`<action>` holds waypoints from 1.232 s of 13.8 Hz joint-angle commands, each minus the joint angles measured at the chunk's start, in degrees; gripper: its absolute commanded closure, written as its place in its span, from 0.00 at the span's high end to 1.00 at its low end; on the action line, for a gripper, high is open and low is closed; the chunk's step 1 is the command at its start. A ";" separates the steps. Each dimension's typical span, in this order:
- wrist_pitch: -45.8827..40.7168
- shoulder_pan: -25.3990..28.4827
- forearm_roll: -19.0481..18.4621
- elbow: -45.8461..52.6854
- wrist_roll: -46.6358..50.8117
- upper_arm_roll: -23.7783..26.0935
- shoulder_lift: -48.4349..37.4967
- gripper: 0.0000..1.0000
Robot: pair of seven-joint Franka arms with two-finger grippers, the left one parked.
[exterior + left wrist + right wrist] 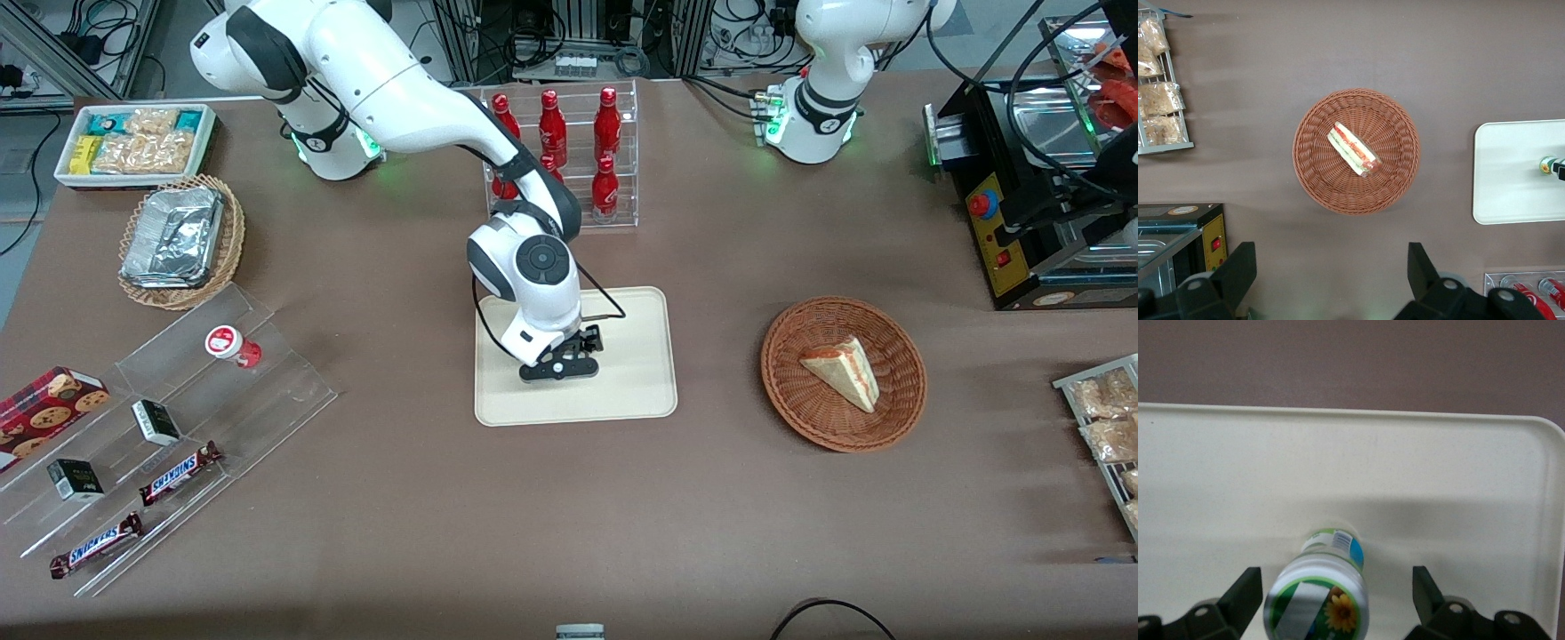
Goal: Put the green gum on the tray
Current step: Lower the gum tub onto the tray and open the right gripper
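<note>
Green gum [1319, 595] stands upright on the tray [1458, 493], lid up, between the spread fingers of the hand [1337, 600], which hangs low over the tray's middle. Neither finger seems to touch the bottle, so the hand holds nothing. With the bottle's long axis vertical, the way out looks to be straight up.

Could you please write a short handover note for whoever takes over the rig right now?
Gripper: low over the tray, fingers open, one on either side of the green gum, not gripping it.
Green gum: standing upright on the tray, well inside the rim.
Done: the gum looks placed and released.
Left: lift the gripper straight up without knocking the bottle, then retract the arm.
Nearby: the red gum bottle sits on the clear display steps, toward the working arm's end of the table.
</note>
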 commanded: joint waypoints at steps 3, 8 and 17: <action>-0.85 0.30 -1.03 1.56 -0.03 -0.46 -0.33 1.00; -9.35 -0.66 -0.60 1.56 -3.96 -0.38 -6.47 1.00; -28.44 -5.85 0.11 1.48 -17.24 -0.55 -17.99 1.00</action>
